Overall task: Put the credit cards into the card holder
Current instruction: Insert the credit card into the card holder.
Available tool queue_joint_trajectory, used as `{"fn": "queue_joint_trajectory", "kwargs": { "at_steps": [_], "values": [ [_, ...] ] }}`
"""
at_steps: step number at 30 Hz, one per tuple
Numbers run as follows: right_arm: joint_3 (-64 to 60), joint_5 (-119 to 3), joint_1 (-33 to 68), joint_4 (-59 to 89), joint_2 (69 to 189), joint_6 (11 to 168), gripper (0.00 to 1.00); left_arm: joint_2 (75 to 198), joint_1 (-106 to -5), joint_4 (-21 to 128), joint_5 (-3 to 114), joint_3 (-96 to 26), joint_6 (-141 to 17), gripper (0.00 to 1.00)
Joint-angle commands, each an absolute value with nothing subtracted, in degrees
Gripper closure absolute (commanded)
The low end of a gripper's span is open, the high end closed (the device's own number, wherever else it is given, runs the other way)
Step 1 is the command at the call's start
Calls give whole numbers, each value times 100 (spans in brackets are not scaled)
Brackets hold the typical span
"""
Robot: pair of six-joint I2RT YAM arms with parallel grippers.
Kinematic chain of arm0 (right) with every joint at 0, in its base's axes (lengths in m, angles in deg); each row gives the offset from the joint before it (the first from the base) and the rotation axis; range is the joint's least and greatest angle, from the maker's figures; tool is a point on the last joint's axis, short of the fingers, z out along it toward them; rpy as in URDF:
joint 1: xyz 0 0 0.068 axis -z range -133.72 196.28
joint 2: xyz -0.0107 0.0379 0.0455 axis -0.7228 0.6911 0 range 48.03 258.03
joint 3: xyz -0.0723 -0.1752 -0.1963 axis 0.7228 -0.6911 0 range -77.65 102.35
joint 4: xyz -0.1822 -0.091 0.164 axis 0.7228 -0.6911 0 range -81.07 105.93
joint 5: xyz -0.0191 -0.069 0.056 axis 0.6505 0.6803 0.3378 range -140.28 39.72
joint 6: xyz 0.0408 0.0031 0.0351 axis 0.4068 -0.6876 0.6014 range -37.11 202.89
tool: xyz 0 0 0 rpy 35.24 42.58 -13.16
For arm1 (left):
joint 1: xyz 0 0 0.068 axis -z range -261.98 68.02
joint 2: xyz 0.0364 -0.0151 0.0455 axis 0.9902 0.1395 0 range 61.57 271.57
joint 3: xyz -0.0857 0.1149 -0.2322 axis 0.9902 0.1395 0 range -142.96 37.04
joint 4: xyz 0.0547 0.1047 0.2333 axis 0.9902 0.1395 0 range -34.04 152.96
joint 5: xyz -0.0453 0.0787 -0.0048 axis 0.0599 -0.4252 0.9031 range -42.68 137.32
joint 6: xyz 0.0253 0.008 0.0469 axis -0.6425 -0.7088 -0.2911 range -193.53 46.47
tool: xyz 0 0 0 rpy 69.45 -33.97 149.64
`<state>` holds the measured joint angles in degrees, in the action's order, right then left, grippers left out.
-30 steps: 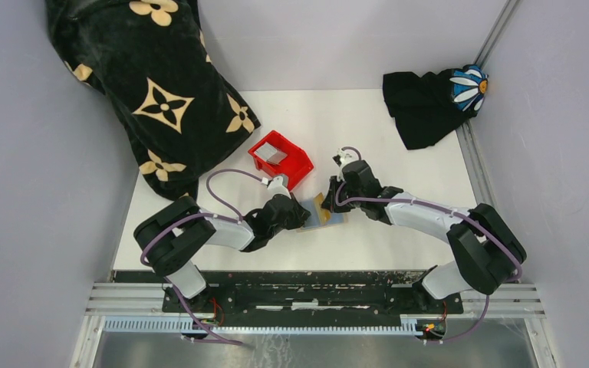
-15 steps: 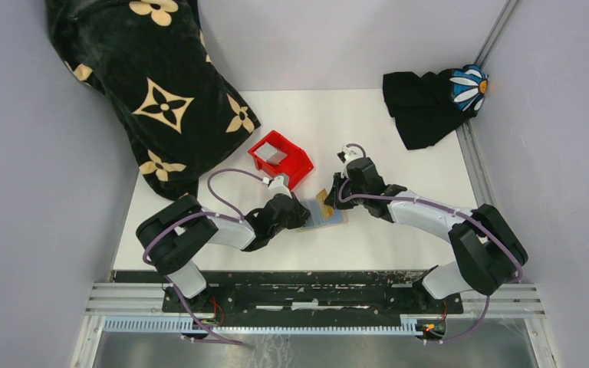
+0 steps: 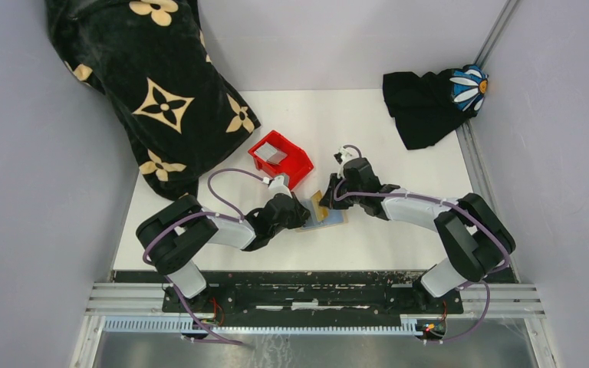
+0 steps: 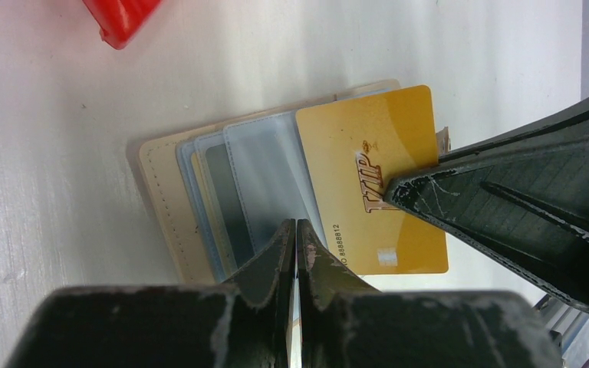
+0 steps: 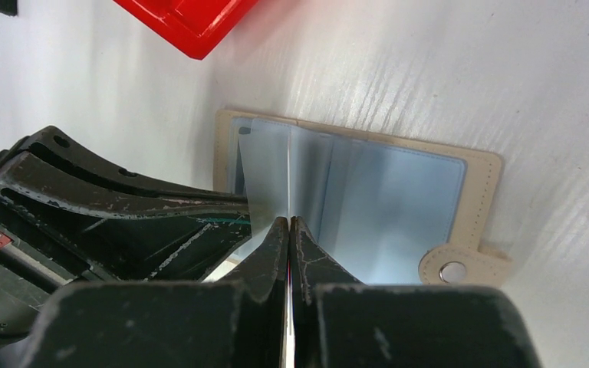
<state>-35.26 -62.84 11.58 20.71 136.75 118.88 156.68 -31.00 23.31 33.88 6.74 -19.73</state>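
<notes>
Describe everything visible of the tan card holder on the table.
The tan leather-like card holder lies open and flat on the white table, near the red plastic bin. It has a stitched border, a snap tab with a metal stud at one corner, and pale blue clear sleeves fanned inside. The left gripper, fingers closed, appears to pinch one sleeve. The right gripper holds a gold VIP card against the sleeves; whether it is in a slot is unclear.

White links (image 3: 228, 232), black joints (image 3: 176, 238), purple cables (image 3: 208, 186), scuffed black tool fingers (image 4: 268, 264)
</notes>
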Motion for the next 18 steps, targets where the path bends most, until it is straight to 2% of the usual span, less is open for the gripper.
{"fn": "queue_joint_trajectory", "kwargs": {
  "at_steps": [1,18],
  "values": [
    [-3532,-6390,1235,2546,13751,11980,99,15740,-3085,2804,3221,636,-2229,90],
    [-4032,-6698,1325,3348,14182,12415,99,15611,-3087,2854,3241,634,-2230,90]
  ]
}}
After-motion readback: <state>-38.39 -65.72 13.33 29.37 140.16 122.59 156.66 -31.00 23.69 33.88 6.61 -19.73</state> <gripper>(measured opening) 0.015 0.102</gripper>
